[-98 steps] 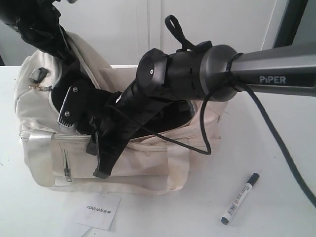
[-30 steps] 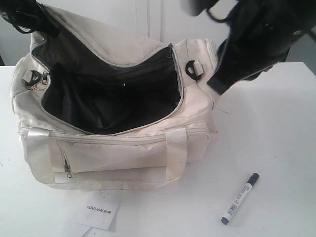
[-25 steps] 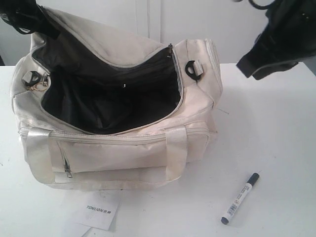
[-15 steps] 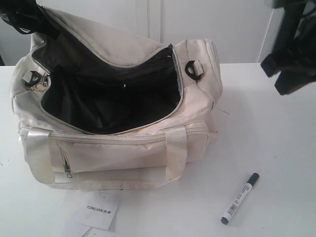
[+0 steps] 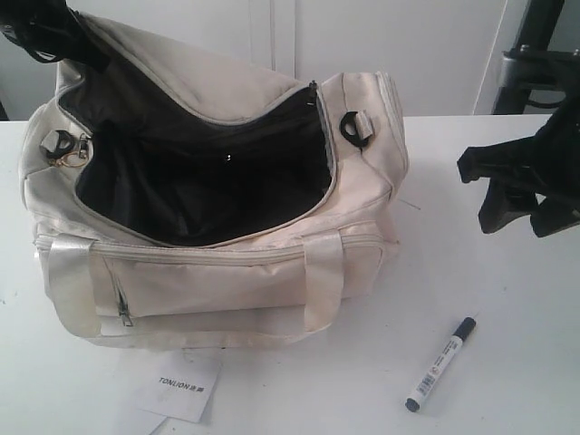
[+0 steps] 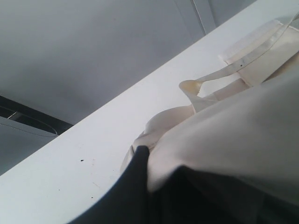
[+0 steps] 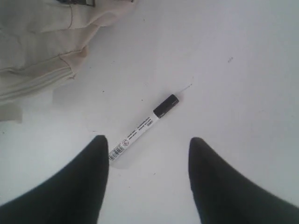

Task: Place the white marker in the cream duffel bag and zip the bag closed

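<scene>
In the exterior view, the large soft cream fabric duffel bag (image 5: pixel 227 281) was seen unzipped, its dark lining exposed. Its rear flap was drawn up toward the left claw (image 5: pixel 36 32), presumably so that the mouth gaped for a drop-in. The right claw (image 5: pixel 478 195) was held high over the white surface (image 5: pixel 507 308) and pitched downward. The slim white-barrelled marker with a black cap (image 5: pixel 439 364) was lying on the surface near that claw, untouched and well apart from the bag.

In the left wrist view, cream fabric was draped against one dark finger (image 6: pixel 135 186). Whether it was clamped could not be told.

In the right wrist view, the right claw (image 7: pixel 147 142) was about half open and empty. The marker (image 7: pixel 142 127) was laid slantwise just ahead of the gap between its fingers, a pose judged to be a line-up for descent.
</scene>
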Controlling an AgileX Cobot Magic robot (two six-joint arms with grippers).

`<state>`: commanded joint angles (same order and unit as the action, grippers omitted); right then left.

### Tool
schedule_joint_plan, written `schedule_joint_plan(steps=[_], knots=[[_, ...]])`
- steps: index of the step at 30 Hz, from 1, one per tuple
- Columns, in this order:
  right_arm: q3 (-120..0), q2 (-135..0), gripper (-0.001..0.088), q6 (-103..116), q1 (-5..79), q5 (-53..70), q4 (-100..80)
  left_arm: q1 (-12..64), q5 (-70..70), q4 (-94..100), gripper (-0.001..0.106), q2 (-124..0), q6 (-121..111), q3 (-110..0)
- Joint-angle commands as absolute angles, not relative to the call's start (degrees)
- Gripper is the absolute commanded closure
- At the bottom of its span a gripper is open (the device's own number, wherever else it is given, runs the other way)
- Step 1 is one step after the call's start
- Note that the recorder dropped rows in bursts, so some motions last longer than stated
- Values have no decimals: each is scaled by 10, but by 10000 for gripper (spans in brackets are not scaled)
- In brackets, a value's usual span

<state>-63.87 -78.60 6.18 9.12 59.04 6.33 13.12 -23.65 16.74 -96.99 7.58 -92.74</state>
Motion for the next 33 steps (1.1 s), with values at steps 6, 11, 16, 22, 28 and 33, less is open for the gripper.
schedule_joint_plan(steps=[6,11,16,22,28,33], knots=[[-639,-789,414,30,91,610,68,131,-236,167,1053,-970,76,-927],[-639,-789,414,45,91,614,59,131,-236,167,1053,-970,76,-927],[-635,-789,414,139,91,617,43,131,-236,167,1053,-970,76,-927],[-613,-789,414,245,91,609,44,131,-237,167,1053,-970,76,-927],[-585,-790,413,305,157,555,46,131,-237,167,1053,-970,76,-927],[-585,-807,413,351,190,553,27,131,-237,167,1053,-970,76,-927]])
